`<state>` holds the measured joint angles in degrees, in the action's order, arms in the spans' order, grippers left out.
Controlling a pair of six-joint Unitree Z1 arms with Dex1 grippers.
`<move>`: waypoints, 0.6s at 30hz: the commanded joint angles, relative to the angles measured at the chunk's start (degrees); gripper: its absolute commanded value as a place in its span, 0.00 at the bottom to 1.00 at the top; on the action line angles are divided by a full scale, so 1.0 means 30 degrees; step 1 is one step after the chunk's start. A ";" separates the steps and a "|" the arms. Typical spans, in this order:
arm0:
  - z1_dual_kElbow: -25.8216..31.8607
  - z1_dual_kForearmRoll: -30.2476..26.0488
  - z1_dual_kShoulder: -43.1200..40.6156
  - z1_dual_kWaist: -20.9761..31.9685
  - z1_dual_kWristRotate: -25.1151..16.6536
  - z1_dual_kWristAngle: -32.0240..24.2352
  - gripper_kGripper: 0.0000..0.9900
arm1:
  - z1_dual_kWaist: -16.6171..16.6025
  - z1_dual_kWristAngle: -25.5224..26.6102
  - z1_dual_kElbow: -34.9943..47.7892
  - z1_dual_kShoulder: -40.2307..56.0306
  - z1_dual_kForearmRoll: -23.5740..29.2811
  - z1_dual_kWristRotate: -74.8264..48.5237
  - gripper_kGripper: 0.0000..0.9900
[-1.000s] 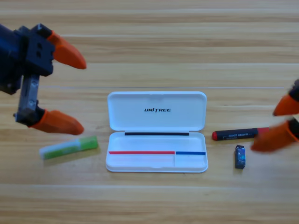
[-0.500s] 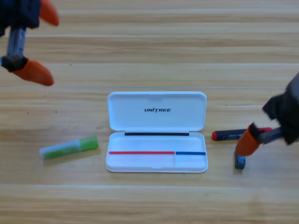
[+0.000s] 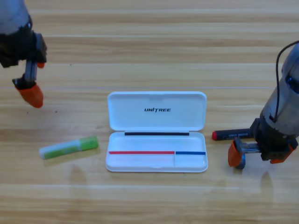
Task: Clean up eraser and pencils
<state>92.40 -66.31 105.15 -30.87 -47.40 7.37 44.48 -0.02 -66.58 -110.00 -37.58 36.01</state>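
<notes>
Right of the open white case point(image 3: 156, 130) printed "UNITREE": right hand point(image 3: 254, 156) down over the eraser point(image 3: 240, 162), grip unclear; black pencil point(image 3: 231, 134) just behind. Green pencil point(image 3: 68, 147) left on worktop point(image 3: 149, 46); left hand point(image 3: 30, 88) far left, grip unclear.

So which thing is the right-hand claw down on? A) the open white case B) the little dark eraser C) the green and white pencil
B: the right gripper sits over the eraser, beside the black pencil, right of the white case.
</notes>
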 commanded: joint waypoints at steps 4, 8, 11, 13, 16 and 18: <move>-0.0010 0.0015 0.2566 0.0535 0.1005 -0.0377 0.98 | -0.0821 -0.0109 0.0455 -0.1888 0.1568 0.0858 0.92; -0.0654 0.0601 0.2478 0.0535 0.1855 -0.0465 0.98 | -0.0821 -0.0021 0.0367 -0.2181 0.1744 0.1093 0.86; -0.2090 0.1860 0.2185 0.0535 0.2294 -0.0611 0.98 | -0.0821 0.0008 0.0308 -0.2386 0.1744 0.1327 0.83; -0.3057 0.2710 0.2039 0.0535 0.2558 -0.0787 0.98 | -0.0821 0.0037 0.0308 -0.2503 0.1744 0.1356 0.83; -0.4170 0.3530 0.1980 0.0535 0.2910 -0.1139 0.98 | -0.0821 0.0066 0.0367 -0.2591 0.1744 0.1444 0.76; -0.4756 0.3970 0.1921 0.0535 0.2998 -0.1344 0.98 | -0.0821 0.0066 0.0367 -0.2679 0.1715 0.1591 0.73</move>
<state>81.67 -56.46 110.67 -30.16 -39.20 4.66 43.36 -0.03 -66.29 -112.99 -33.29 39.72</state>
